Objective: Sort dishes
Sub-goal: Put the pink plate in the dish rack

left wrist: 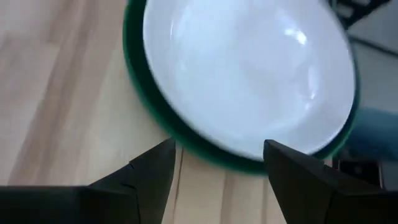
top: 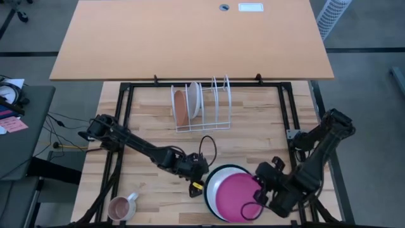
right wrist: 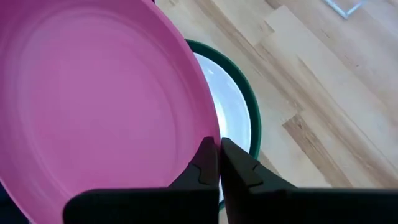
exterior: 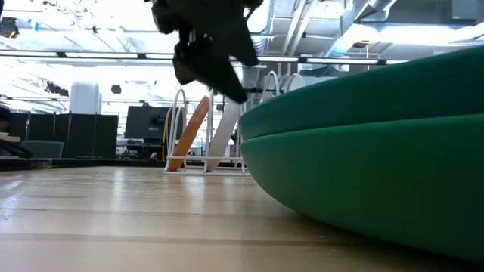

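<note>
A dark green plate (top: pixel 210 179) lies on the near middle of the table with a white plate (top: pixel 215 182) in it. Over them hangs a magenta pink plate (top: pixel 237 196), with my right gripper (right wrist: pixel 218 144) shut on it at its right side. My left gripper (left wrist: pixel 217 163) stands open at the stack's left edge. Its fingers are well above the green plate's rim (left wrist: pixel 205 152), touching nothing that I can see. In the white wire rack (top: pixel 202 107) at the far middle, an orange-brown plate (top: pixel 181 106) and a white plate (top: pixel 193 101) stand on edge. My right gripper pinches the pink plate's rim (right wrist: pixel 211 127) between its two fingers (right wrist: pixel 205 163). They come slanting down from the table's near right side. The plate is tilted and lifted clear of the white plate (right wrist: pixel 233 112) under it.
A small pink mug (top: pixel 123 206) stands near the table's front left corner. The rack has free slots on its right side. Bare wood lies between the rack and the stack. In the low view the green plate (exterior: pixel 363 166) fills the right half.
</note>
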Motion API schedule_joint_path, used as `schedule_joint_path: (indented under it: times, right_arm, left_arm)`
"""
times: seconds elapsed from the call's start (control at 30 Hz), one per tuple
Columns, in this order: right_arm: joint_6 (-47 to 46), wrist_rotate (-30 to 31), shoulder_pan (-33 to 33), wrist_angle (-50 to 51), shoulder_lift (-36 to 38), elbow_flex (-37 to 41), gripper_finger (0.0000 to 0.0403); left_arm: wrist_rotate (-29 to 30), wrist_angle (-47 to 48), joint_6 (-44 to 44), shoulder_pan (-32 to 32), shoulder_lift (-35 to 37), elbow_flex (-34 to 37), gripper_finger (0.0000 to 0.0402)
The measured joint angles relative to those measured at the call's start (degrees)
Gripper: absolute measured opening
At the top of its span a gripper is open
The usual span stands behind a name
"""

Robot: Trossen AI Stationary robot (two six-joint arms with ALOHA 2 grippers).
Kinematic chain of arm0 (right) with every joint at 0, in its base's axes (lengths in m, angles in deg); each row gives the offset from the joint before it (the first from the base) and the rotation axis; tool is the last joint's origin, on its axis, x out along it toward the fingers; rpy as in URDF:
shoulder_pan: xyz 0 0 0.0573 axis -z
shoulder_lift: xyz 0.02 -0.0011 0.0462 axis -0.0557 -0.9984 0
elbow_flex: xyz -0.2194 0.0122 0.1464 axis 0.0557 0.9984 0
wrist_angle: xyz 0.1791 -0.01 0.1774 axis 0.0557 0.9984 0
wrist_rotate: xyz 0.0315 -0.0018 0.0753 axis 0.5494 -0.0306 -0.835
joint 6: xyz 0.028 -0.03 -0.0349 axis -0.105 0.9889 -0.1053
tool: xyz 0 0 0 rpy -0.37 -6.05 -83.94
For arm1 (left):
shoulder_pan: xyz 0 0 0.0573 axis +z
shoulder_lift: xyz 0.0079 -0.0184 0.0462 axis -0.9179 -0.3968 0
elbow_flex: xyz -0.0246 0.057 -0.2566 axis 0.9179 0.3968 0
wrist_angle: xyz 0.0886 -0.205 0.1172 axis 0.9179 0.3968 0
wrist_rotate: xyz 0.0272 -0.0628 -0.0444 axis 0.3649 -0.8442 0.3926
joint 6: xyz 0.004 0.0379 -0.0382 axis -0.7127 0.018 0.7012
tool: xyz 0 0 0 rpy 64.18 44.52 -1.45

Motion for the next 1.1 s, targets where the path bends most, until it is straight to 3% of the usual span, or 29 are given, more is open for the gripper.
schedule_joint_path:
  times: [0.17,0.5,0.8,1.1]
  right_arm:
    - [-0.3,0.4,-1.2,0.4,0.0,-0.2,0.0002]
    - [-0.1,1.4,-1.7,0.7,0.0,-1.4,0.0002]
    - [0.4,2.0,-2.2,1.1,0.0,-1.5,0.0002]
    - [0.3,2.0,-2.5,0.8,0.0,-1.5,0.0002]
  left_arm:
    - [4.8,-7.1,-3.9,-1.7,-2.8,0.1,0.0237]
    - [2.2,-18.3,-14.1,-2.0,-11.9,-1.0,0.0237]
    - [2.1,-18.1,-16.3,-1.6,-15.0,-3.2,0.0237]
    - [6.6,-11.3,-15.9,-0.9,-15.0,-3.3,0.0237]
